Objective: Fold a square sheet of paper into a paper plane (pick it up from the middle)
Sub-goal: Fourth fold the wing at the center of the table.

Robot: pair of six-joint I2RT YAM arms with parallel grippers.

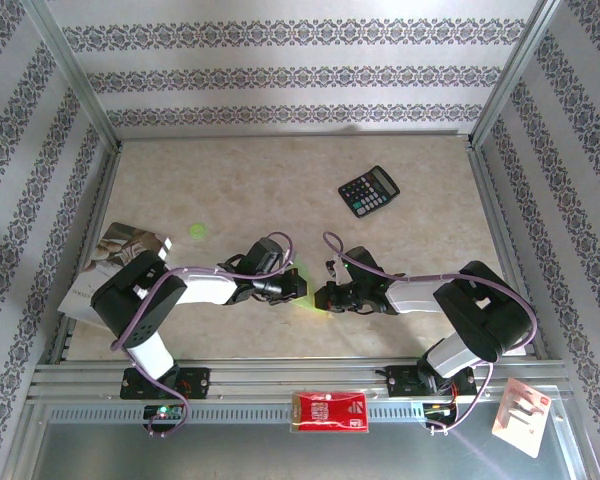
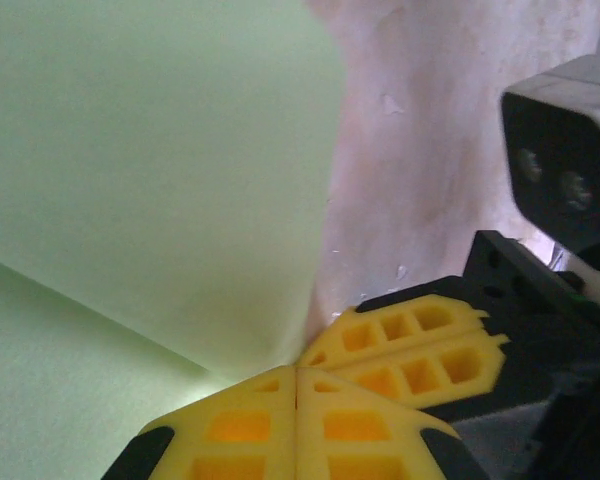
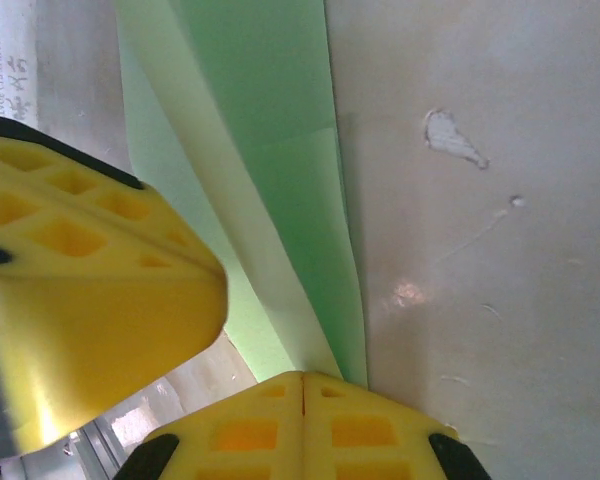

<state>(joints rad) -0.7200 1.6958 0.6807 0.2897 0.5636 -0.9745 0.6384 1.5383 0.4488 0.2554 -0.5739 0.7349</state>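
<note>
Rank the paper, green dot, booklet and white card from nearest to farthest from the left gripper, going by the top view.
1. paper: pinched in the left gripper itself.
2. green dot: back and to the left of it.
3. booklet: at the left edge, beyond the dot.
4. white card: far right, at the front corner.

My left pincer [image 2: 297,378] and right pincer [image 3: 303,382] are yellow and black; the paper [image 2: 130,150] is pale green, the surface [image 1: 280,180] mottled beige, the calculator [image 1: 369,190] black.
</note>
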